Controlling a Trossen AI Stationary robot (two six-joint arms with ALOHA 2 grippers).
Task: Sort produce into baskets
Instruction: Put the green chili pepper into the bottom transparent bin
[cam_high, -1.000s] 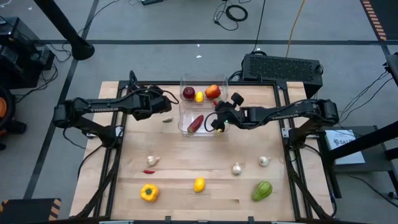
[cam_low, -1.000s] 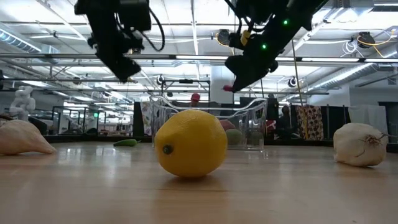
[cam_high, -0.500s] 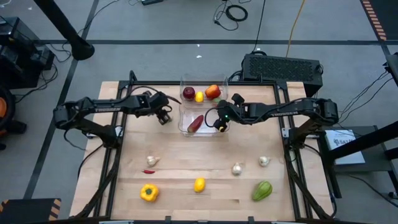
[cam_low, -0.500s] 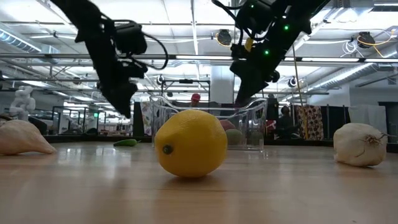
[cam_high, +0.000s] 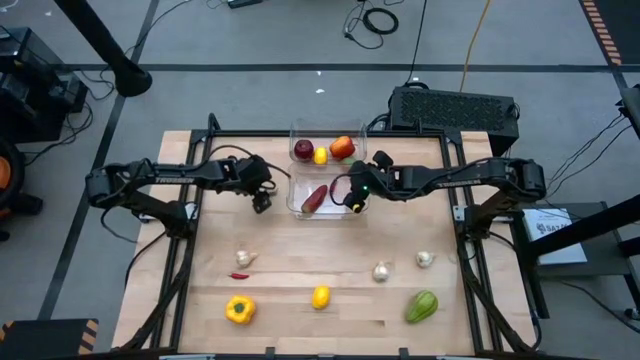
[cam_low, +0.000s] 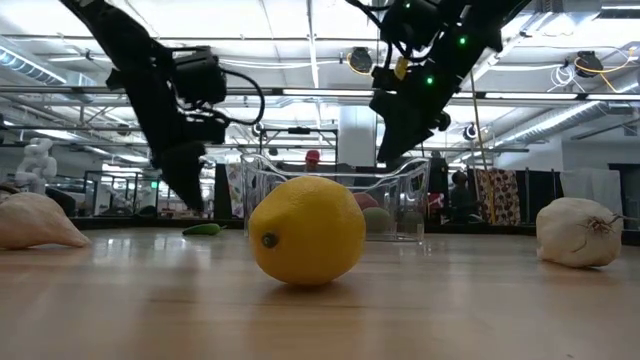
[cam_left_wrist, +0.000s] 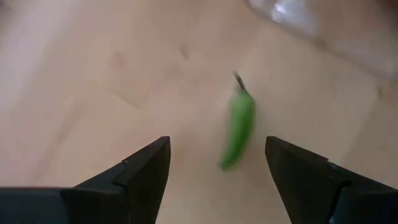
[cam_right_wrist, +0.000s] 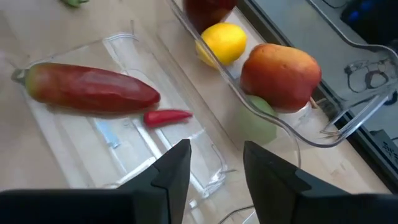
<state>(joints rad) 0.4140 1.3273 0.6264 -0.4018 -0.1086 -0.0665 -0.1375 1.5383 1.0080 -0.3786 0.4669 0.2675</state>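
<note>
Counting: bins (cam_high: 327, 168) x2 | garlic (cam_high: 245, 258) x3 | lemons (cam_high: 320, 296) x2 | L claw (cam_left_wrist: 217, 158) wide | R claw (cam_right_wrist: 216, 163) parted, empty

Bright overhead light, blurred left-wrist view

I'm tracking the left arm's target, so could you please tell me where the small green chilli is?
The green chilli lies on the bare table just left of the nearer clear basket, ahead of the left gripper and its open fingers.
</note>
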